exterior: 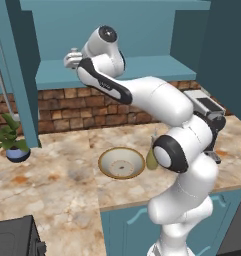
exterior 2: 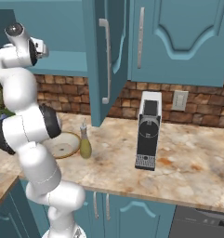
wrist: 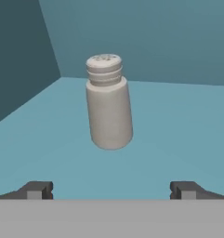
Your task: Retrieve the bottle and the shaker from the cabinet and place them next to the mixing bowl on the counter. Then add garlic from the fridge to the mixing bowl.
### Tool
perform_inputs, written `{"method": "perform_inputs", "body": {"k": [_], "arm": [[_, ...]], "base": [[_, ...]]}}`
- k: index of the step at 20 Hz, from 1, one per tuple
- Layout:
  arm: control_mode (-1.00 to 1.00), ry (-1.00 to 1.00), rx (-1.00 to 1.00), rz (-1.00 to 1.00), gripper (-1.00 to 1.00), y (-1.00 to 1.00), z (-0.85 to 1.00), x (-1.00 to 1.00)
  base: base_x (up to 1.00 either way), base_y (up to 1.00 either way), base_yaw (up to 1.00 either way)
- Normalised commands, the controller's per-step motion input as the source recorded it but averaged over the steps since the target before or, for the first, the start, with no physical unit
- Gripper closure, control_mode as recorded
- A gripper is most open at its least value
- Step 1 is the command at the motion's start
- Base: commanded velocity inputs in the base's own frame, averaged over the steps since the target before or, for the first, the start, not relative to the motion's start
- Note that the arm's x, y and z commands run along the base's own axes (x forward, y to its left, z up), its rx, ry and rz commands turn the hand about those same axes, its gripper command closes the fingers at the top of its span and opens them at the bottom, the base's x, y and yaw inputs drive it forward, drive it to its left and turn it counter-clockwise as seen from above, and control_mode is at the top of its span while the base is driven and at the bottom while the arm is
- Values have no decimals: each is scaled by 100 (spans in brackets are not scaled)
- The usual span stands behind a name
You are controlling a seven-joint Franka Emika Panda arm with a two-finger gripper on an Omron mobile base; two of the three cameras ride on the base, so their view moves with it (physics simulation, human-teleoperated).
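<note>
I have the arm reaching up into the cabinet [exterior: 117,30], and my pincer [wrist: 111,190] is spread wide with nothing in it. In the hand view its two tips sit far apart at 7 and 5 o'clock.

The shaker [wrist: 108,102] stands on the cabinet shelf straight ahead of the pincer, at 12 o'clock in the hand view. It is near but not touching. It sits in the middle of the gap between the tips, so I think I am lined up well. Its long axis runs up and down, with the cap on top, and it looks a tiny bit tilted. The tips stand one to each side of it, so they would close across its round body. I judge the next move is to push straight in until the body sits between the tips, then squeeze. If I go too fast I might knock it over.

The bottle [exterior 2: 85,142] is already down on the tabletop [exterior 2: 187,158], just beside the bowl [exterior: 121,163], at about 3 o'clock from it in the right base view. So the shaker is the thing I am after now, and the garlic step comes later.
</note>
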Motion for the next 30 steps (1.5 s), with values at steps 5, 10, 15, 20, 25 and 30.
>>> {"method": "perform_inputs", "body": {"k": [5,10,15,20,25,30], "arm": [[-100,0,0,0,-100,14,-1,35],[-100,2,0,0,-100,23,0,21],[-100,0,0,-1,-100,5,0,20],[-100,0,0,-2,-100,0,-3,16],[-100,0,0,-1,-100,0,-15,16],[-100,0,0,-1,-100,0,-7,27]], "base": [[0,0,0],[0,0,0],[0,0,0],[0,0,0],[0,0,0],[0,0,0]]}}
